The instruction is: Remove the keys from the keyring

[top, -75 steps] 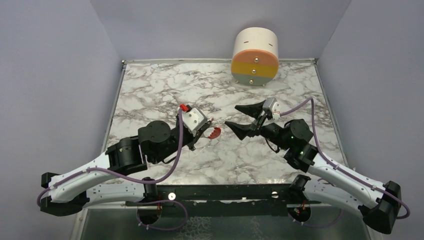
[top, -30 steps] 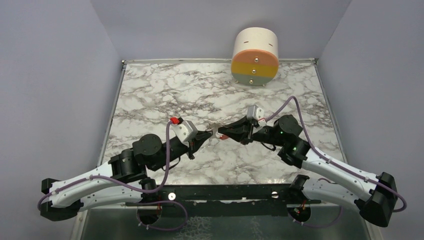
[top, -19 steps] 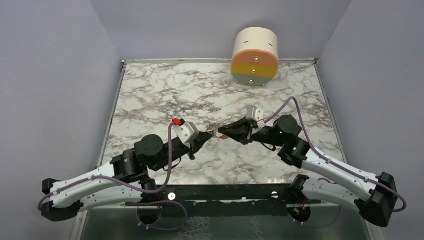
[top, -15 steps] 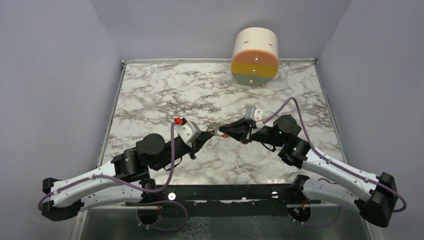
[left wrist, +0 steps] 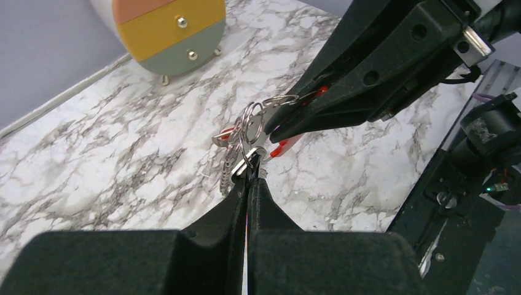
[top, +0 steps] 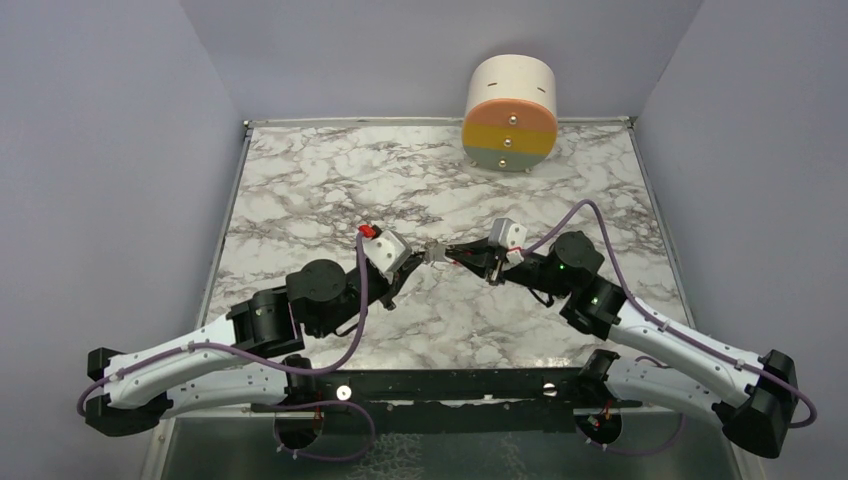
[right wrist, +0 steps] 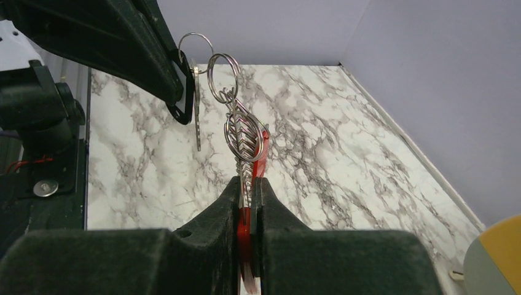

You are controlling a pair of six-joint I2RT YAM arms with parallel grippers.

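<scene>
The keyring (right wrist: 244, 136) is in the air over the middle of the tabletop (top: 300, 180), held between two hands. On it I count three thin rings, one short chain and one red clip (right wrist: 263, 150). The right hand (right wrist: 249, 181), at 3 o'clock, is clamped on the clip. The left hand (left wrist: 249, 178), at 9 o'clock, is pressed together on the top of one key (right wrist: 198, 126). A second key I cannot make out. One round drawer unit (top: 510, 115) stands at 12 o'clock.
</scene>
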